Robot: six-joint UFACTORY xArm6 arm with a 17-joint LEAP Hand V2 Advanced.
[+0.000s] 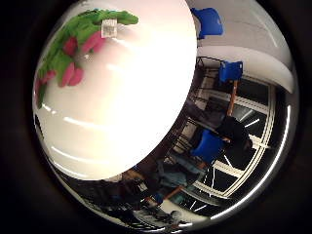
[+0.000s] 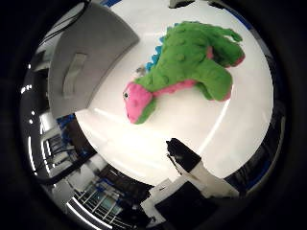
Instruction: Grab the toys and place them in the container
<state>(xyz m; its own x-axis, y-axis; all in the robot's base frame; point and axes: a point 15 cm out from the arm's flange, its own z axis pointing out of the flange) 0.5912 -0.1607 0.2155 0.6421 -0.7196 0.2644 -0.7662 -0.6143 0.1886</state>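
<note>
One soft toy is in view: a green plush dinosaur [image 2: 192, 62] with a pink snout, pink belly and pink feet, a row of blue spikes along its back and raised green bumps on its flank. It lies on its side on the glossy white round table [image 2: 144, 143]. Its pink snout points toward the table's near edge, and its tail lies toward the far side.

In the little finger side palm view the same toy appears at the far part of the table surface, and a small white sewn-in tag [image 1: 109, 28] shows on it. The tag carries dark print, but the print is too small to read. No other writing can be read in either view.

A grey fabric container [image 2: 86, 62] with a flat grey handle strap on its side stands on the table beside the toy, near the snout end. The two are apart and do not touch.

Part of the right hand [image 2: 192, 182] shows in the thumb side palm view as white and black parts reaching over the near table edge. It is clear of the toy and holds nothing visible. Whether the fingers are spread or curled cannot be told from what shows.

Several blue chairs [image 1: 209, 145] with thin dark legs stand in the room beyond the table.
</note>
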